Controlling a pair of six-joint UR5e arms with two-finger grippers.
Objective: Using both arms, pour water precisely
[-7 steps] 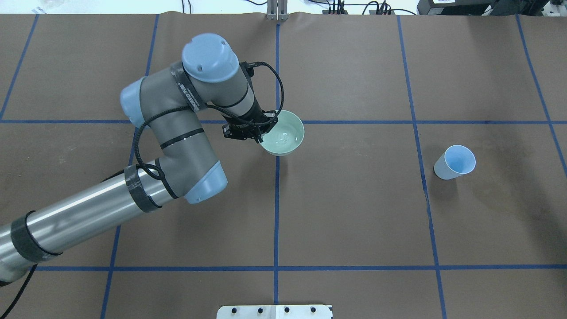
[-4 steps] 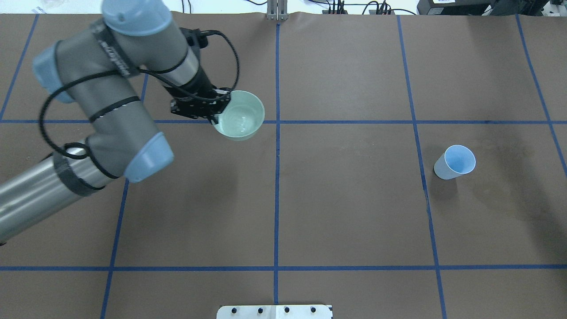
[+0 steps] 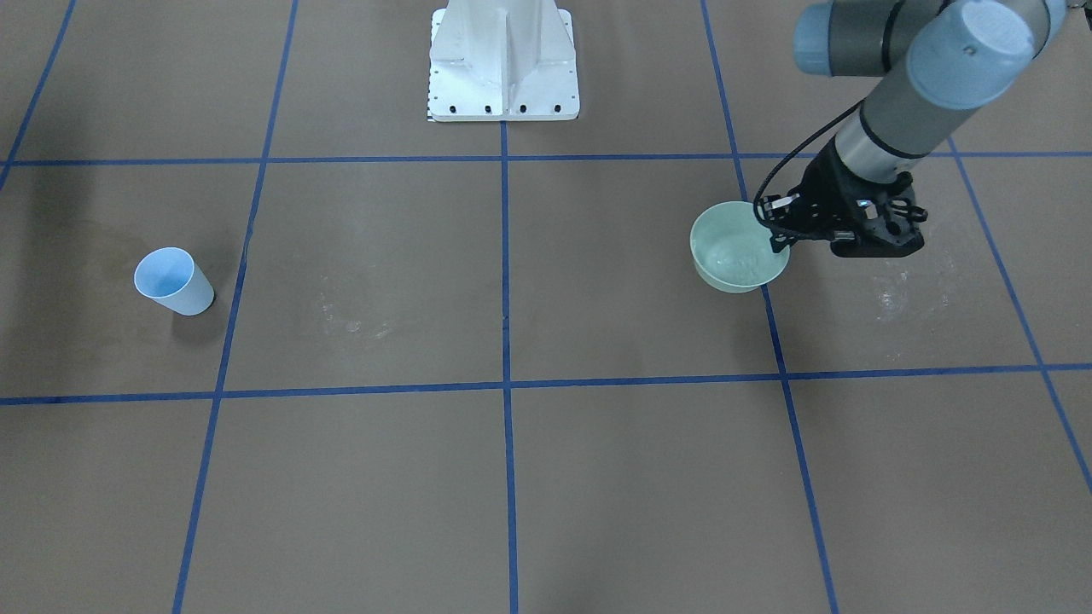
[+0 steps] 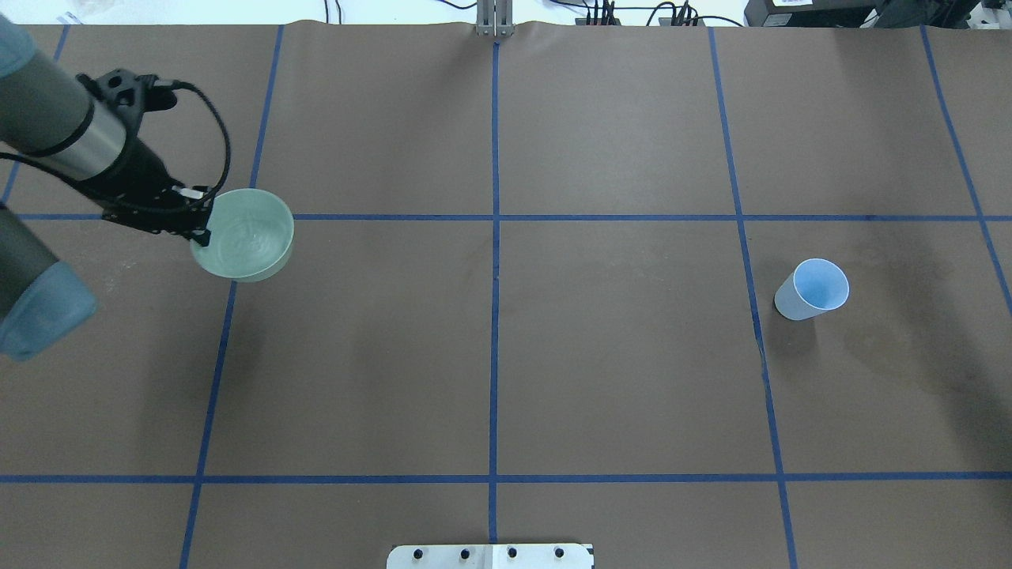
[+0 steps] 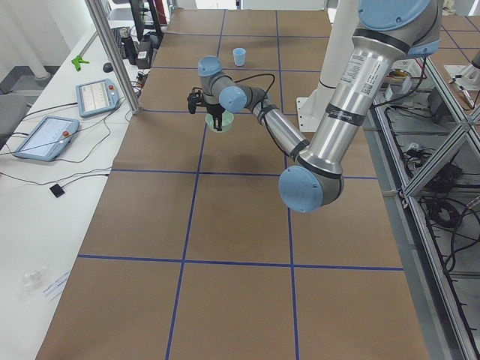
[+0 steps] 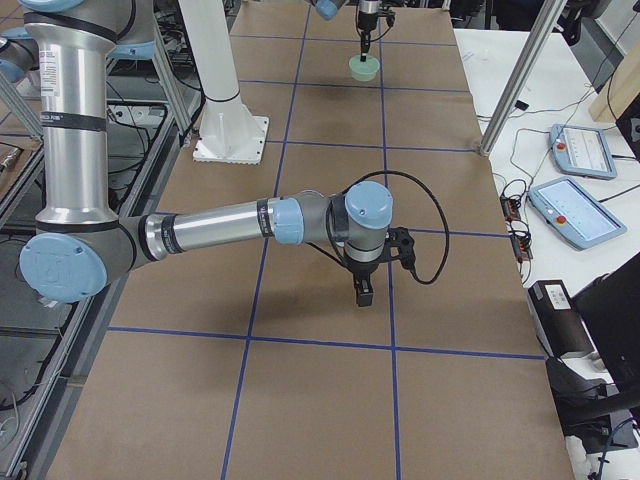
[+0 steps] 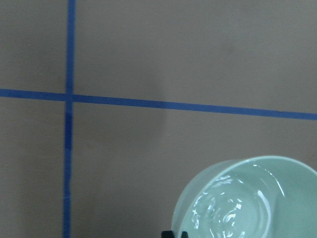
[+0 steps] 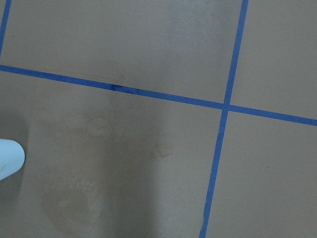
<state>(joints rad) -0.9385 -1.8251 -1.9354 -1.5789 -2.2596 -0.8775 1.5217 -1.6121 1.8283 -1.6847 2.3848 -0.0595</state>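
Note:
My left gripper [image 4: 203, 231] is shut on the near-left rim of a pale green bowl [image 4: 245, 235], which it holds upright and high over the brown paper at a blue tape line. The bowl does not touch the table. The water [image 7: 225, 208] is a shallow rippling sheen in the bowl's bottom. The bowl [image 3: 735, 256] and left gripper [image 3: 778, 240] also show in the front view. A light blue cup [image 4: 813, 289] stands far to the right, empty-looking. My right gripper [image 6: 362, 292] points down over bare paper; I cannot tell if it is open.
The white pedestal [image 3: 503, 60] stands at the table's robot side. Faint wet stains [image 3: 909, 290] mark the paper by the bowl and near the middle [image 3: 354, 322]. Teach pendants [image 5: 94, 96] and aluminium posts [image 6: 520, 80] stand beyond the far edge.
My left arm has carried the bowl leftwards in the overhead view, from the centre tape line to the left tape line. The water ripples. The blue cup has not moved.

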